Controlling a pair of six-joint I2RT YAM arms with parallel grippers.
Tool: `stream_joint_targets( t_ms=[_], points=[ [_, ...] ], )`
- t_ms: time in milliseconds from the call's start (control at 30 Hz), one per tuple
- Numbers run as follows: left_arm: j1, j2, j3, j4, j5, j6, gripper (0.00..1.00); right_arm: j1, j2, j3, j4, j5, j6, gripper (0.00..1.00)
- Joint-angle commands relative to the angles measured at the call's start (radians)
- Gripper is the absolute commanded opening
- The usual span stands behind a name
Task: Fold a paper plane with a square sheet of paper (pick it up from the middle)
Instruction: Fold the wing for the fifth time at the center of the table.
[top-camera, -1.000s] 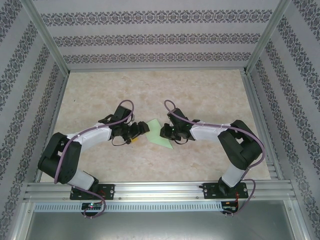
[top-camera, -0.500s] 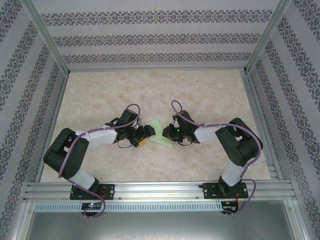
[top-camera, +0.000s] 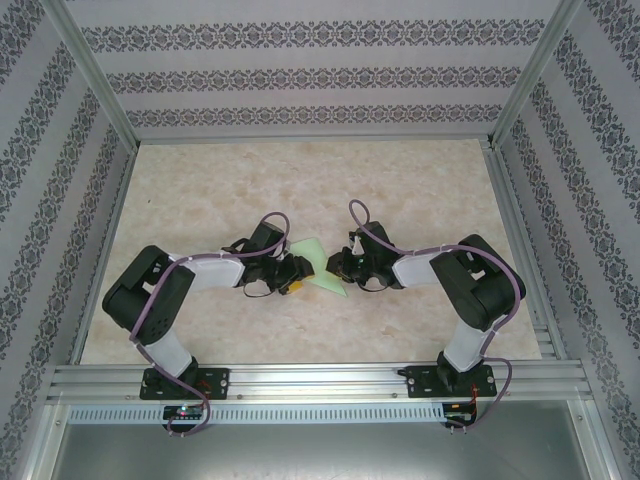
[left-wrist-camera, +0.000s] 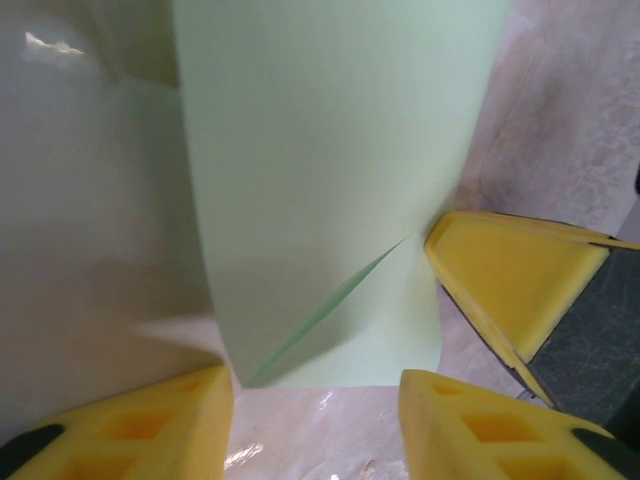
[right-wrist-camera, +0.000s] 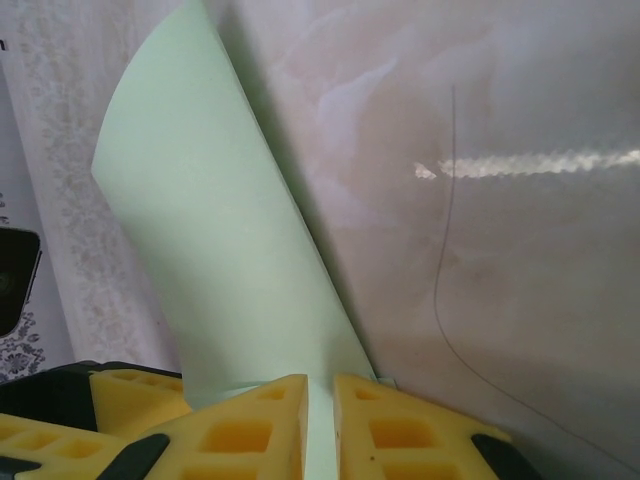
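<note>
- Top external view: a pale green sheet of paper (top-camera: 318, 260) is seen near the middle of the marbled tabletop (top-camera: 400, 180), between the tips of the left arm (top-camera: 215, 270) and the right arm (top-camera: 430, 265), which are stretched toward each other.
- One pointed corner of the sheet is directed toward the near edge.
- Left wrist view: the sheet is curved upward and marked by a slanted crease near its lower edge.
- The left jaws are held apart, their yellow fingers (left-wrist-camera: 130, 430) set at either side of that edge, and nothing is clamped.
- Another yellow finger (left-wrist-camera: 510, 275) is placed against the sheet's right edge.
- Right wrist view: the right jaws are almost together, and the sheet runs on beneath them, not clamped.
</note>
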Motion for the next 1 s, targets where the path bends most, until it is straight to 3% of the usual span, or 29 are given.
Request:
stream_joint_targets(
  t_ms=[0,367,500,667,800,900,967],
  points=[
    [-0.011,0.016,0.032,0.063,-0.001,-0.011,0.42,-0.016,0.049,-0.034,-0.019,0.039,-0.009,0.15],
    [-0.011,0.019,0.053,0.07,-0.013,0.008,0.17,-0.024,0.037,-0.035,-0.009,0.015,-0.055,0.2],
    [-0.014,0.02,0.064,0.047,-0.014,0.019,0.07,-0.023,-0.01,-0.028,-0.008,0.011,-0.106,0.3],
    [-0.015,0.02,0.091,-0.019,-0.026,0.03,0.04,-0.018,-0.135,-0.012,-0.06,0.051,-0.225,0.48],
    [-0.022,0.019,0.129,-0.085,-0.035,0.028,0.03,0.047,-0.269,-0.017,-0.182,0.213,-0.412,0.53],
    [-0.028,0.021,0.165,-0.142,-0.043,0.026,0.03,0.151,-0.363,-0.06,-0.222,0.433,-0.56,0.48],
    [-0.028,0.022,0.179,-0.168,-0.049,0.026,0.03,0.191,-0.405,-0.106,-0.195,0.513,-0.618,0.44]
  ],
)
